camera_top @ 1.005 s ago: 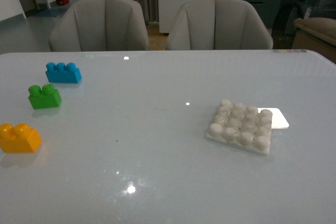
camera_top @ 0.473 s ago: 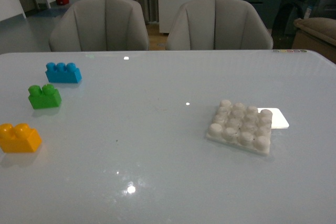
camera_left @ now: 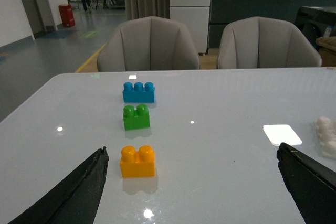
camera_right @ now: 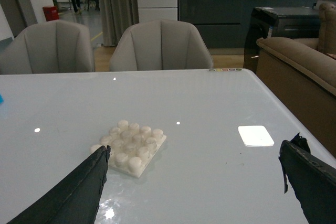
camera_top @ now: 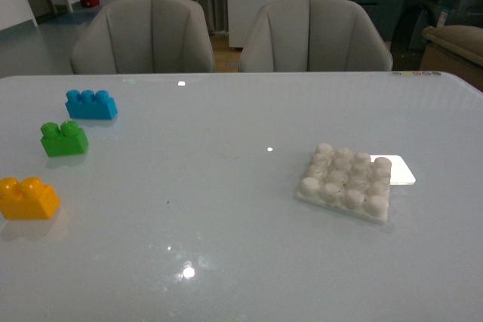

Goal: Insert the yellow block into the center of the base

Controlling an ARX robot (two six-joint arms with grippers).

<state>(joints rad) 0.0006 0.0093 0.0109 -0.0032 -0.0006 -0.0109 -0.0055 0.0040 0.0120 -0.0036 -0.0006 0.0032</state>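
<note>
**A:** How are the left fingers (camera_left: 79,192)?

**B:** Spread wide and empty, low over the counter (camera_top: 226,262). The yellow block (camera_left: 138,161) sits just ahead of them at the counter's near left. Its long axis lies across the gap.

**A:** And the right fingers (camera_right: 79,187)?

**B:** Also parted and empty, facing the base (camera_right: 128,148), which is farther right and well apart from the block. I'd judge the left arm nearer.

**A:** Any change from a second ago?

**B:** None in the front view. Block and base haven't moved.
</note>
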